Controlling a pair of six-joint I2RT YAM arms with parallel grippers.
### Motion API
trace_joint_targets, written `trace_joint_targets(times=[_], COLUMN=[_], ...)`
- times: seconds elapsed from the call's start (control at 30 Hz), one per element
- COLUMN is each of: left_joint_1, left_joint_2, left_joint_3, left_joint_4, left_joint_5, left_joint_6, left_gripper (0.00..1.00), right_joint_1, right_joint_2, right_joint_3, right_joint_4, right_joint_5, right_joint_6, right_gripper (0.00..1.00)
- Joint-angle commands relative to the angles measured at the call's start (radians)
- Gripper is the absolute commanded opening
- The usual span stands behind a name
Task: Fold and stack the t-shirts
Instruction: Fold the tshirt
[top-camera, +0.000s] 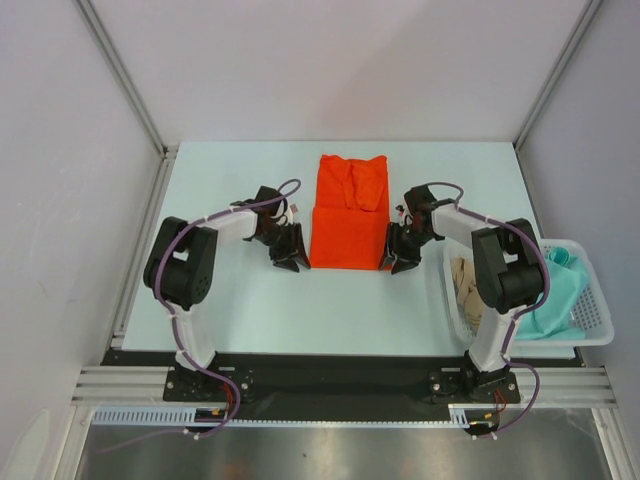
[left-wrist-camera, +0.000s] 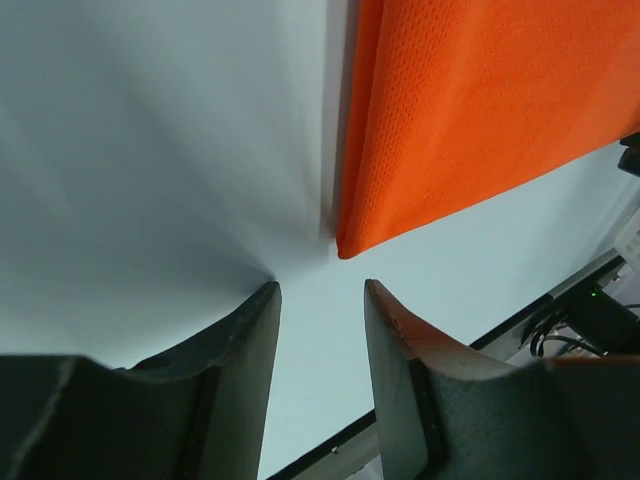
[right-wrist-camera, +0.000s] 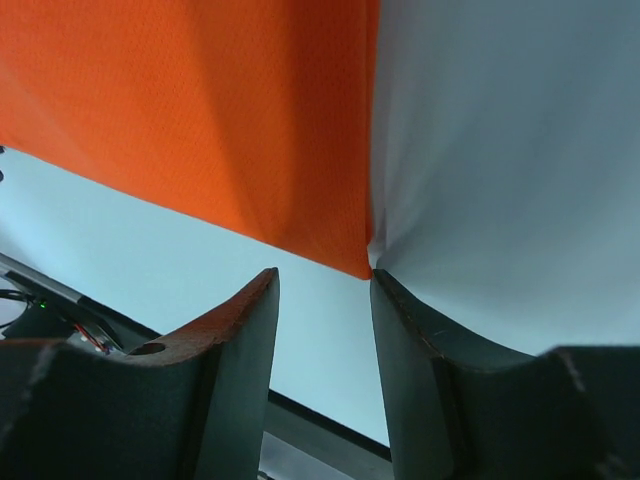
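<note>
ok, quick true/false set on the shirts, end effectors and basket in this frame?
1. The orange t-shirt lies on the table between the two arms. True.
2. The left end effector is clamped on that shirt's corner. False: its fingers are apart with nothing between them, and the corner lies just ahead.
3. The right end effector is open beside the shirt's near right corner. True.
4. The teal t-shirt is stacked on the orange one. False: it sits in the white mesh basket at the right.
5. The beige t-shirt is in the same basket. True.
</note>
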Motion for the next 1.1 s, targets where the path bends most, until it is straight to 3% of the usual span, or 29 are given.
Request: trace_joint_targets(times=[0.0, 0.3, 0.5, 1.07], left_joint_1=[0.006, 0.009, 0.006, -0.002], left_joint_2=[0.052, 0.083, 0.101, 0.144], left_joint_3=[-0.003, -0.001, 0.013, 0.01], left_joint_4=[0.071, 0.079, 0.041, 0.061], left_joint_5=[-0.025, -0.04, -0.083, -0.069], left_joint_6=[-0.032, -0.138, -0.152, -0.225], left_gripper=[0.45, 0.43, 0.36, 0.37], right_joint_1=[-0.029, -0.052, -0.057, -0.057], right_joint_2=[0.011, 0.034, 0.051, 0.05], right_joint_3=[-0.015, -0.036, -0.024, -0.035], right_joint_4=[0.081, 0.109, 0.116, 0.13], right_joint_5=[-0.024, -0.048, -0.08, -0.086], right_joint_6=[0.027, 0.043, 0.052, 0.044], right_gripper=[0.48, 0.46, 0.42, 0.4])
